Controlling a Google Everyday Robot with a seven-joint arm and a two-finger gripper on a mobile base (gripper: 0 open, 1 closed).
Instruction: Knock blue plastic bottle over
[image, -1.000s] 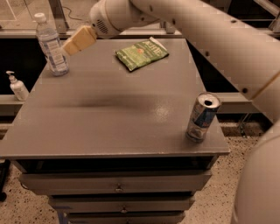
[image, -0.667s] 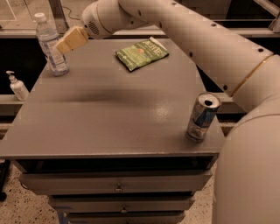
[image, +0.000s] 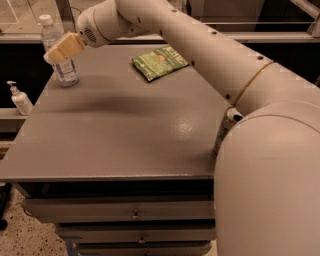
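Note:
The blue plastic bottle (image: 56, 50) stands upright at the far left corner of the grey table (image: 125, 135). It is clear, with a white cap and a blue-and-white label. My gripper (image: 59, 50) reaches in from the right and lies across the bottle's middle, touching or just in front of it. The tan fingers (image: 65, 46) hide part of the bottle's body.
A green snack bag (image: 160, 62) lies at the back middle of the table. A silver-and-blue drink can (image: 225, 127) stands at the right edge, mostly hidden by my arm. A small white pump bottle (image: 20, 99) stands on a ledge left of the table. Drawers sit below the tabletop.
My gripper has moved left, from beside the bottle to across its middle. The arm now covers most of the drink can. The bottle still stands upright.

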